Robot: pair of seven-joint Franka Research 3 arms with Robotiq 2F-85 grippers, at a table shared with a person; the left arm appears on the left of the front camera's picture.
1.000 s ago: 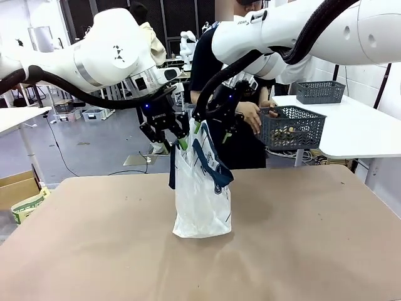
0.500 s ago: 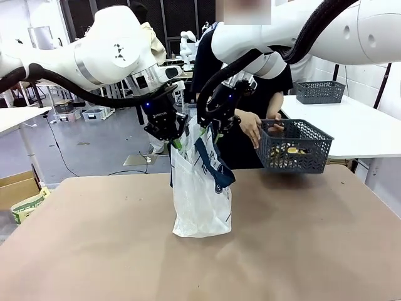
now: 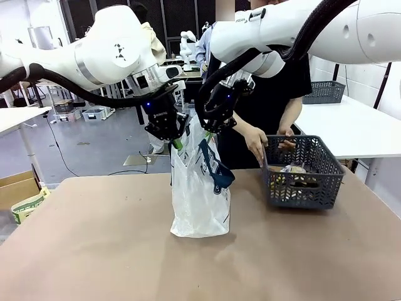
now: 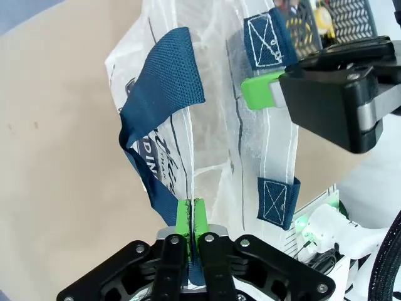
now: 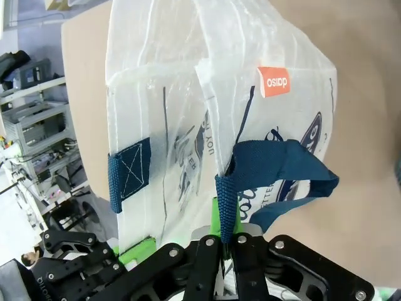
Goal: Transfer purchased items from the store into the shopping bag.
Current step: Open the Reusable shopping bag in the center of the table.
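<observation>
The shopping bag (image 3: 200,200), translucent white with navy strap handles, stands upright mid-table. My left gripper (image 3: 176,142) is shut on the left side of its rim and my right gripper (image 3: 208,130) on the right side, so the mouth is held apart. In the left wrist view the green pads of my left gripper (image 4: 190,213) pinch the bag's (image 4: 213,138) edge beside a navy handle (image 4: 161,94). The right wrist view has my right gripper (image 5: 223,232) clamped on the bag (image 5: 182,88) at a handle strap (image 5: 229,188). A person's hands (image 3: 257,141) hold a dark grey basket (image 3: 304,182) of items on the table, right of the bag.
A second grey basket (image 3: 324,92) sits on the white table at the back right. A cardboard box (image 3: 19,188) stands on the floor at the left. The brown tabletop (image 3: 94,251) is bare in front and to the left of the bag.
Both grippers have closed on the bag's rim. The person has lowered the basket from the air onto the table right of the bag.
</observation>
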